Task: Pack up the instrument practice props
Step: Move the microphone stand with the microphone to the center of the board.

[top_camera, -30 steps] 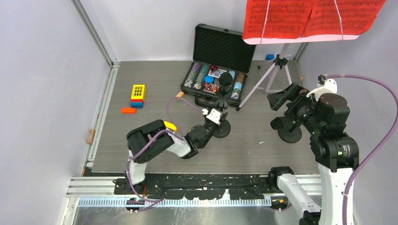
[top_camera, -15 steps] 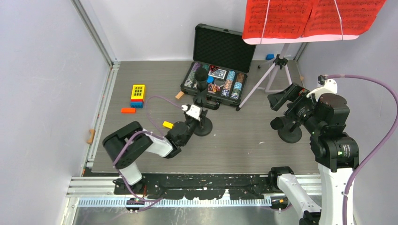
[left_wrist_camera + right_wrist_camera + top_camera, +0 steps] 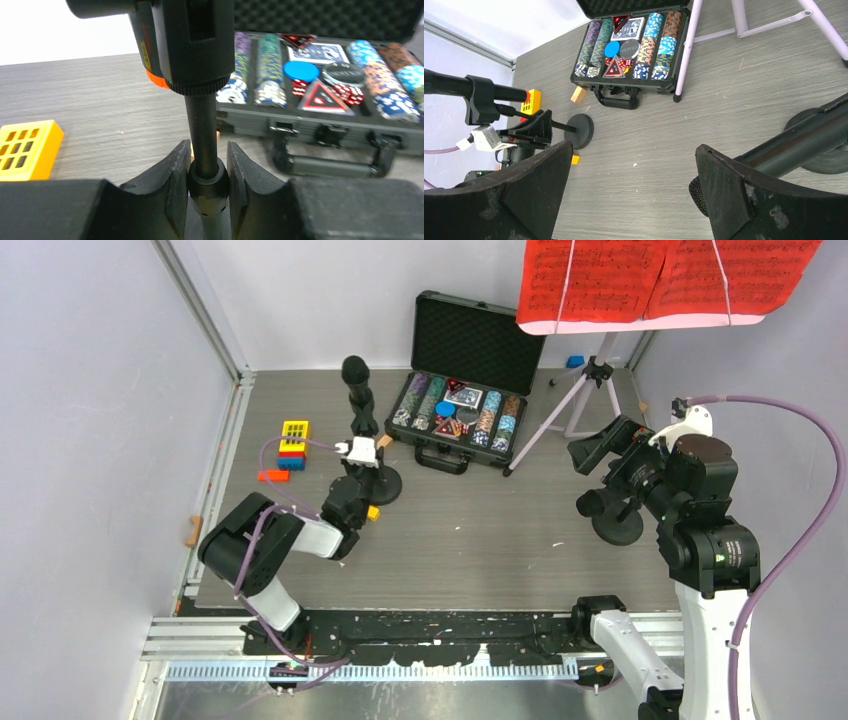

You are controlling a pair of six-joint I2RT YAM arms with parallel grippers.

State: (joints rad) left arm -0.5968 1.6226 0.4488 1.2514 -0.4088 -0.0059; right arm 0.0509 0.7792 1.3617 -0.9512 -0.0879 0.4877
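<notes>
My left gripper (image 3: 362, 456) is shut on the pole (image 3: 202, 125) of a black microphone stand. That stand is upright, with its round base (image 3: 384, 484) on the table and its microphone (image 3: 354, 371) on top. In the left wrist view the jaws (image 3: 207, 172) clamp a collar on the pole. My right gripper (image 3: 603, 454) is open and empty (image 3: 633, 150), just above the second microphone (image 3: 590, 503) and its round base (image 3: 619, 528). The red sheet-music pages (image 3: 660, 278) rest on the white rack (image 3: 640, 323) above silver tripod legs (image 3: 573, 408) at the back right.
An open black case of poker chips (image 3: 458, 410) lies at the back middle, to the right of the held stand. Yellow and blue toy blocks (image 3: 293, 438), a red block (image 3: 272, 476) and a small yellow piece (image 3: 372, 512) lie at the left. Walls close both sides.
My left gripper has carried the microphone stand from in front of the case to the left, toward the toy blocks. The right arm has barely moved.
</notes>
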